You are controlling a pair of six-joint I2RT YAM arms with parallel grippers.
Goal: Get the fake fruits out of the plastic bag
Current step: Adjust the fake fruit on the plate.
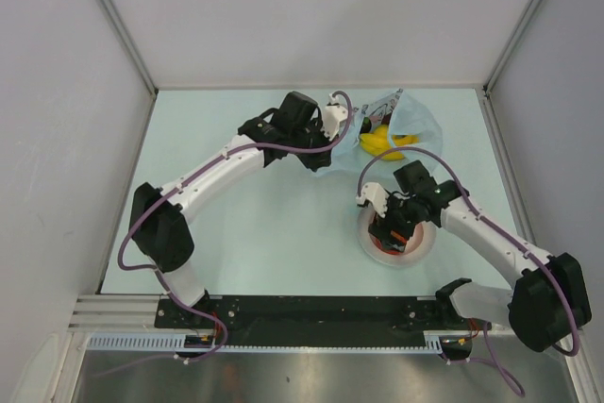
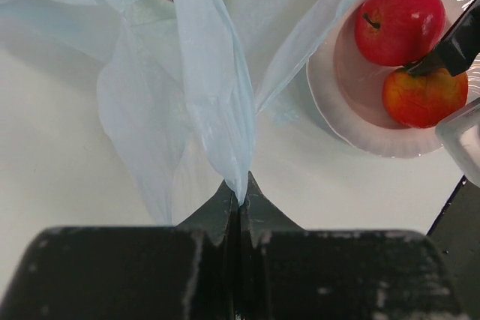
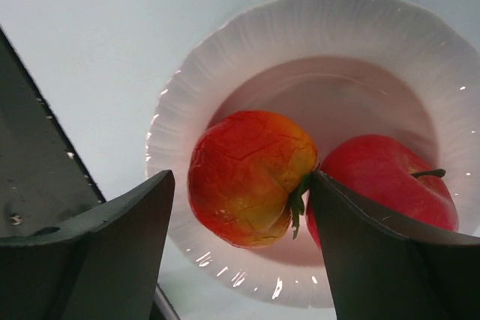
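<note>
My left gripper is shut on a fold of the light-blue plastic bag and holds it up; in the top view it grips the bag at its left edge. A yellow banana shows inside the bag's mouth. My right gripper stands open over the white plate, straddling an orange-red fruit that rests on the plate. Its right finger touches the fruit's stem side and its left finger is apart from it. A red apple lies beside it on the plate.
The plate sits on the pale table in front of the bag, near the right arm. White walls with metal posts close off the left, back and right. The arms' base rail runs along the near edge.
</note>
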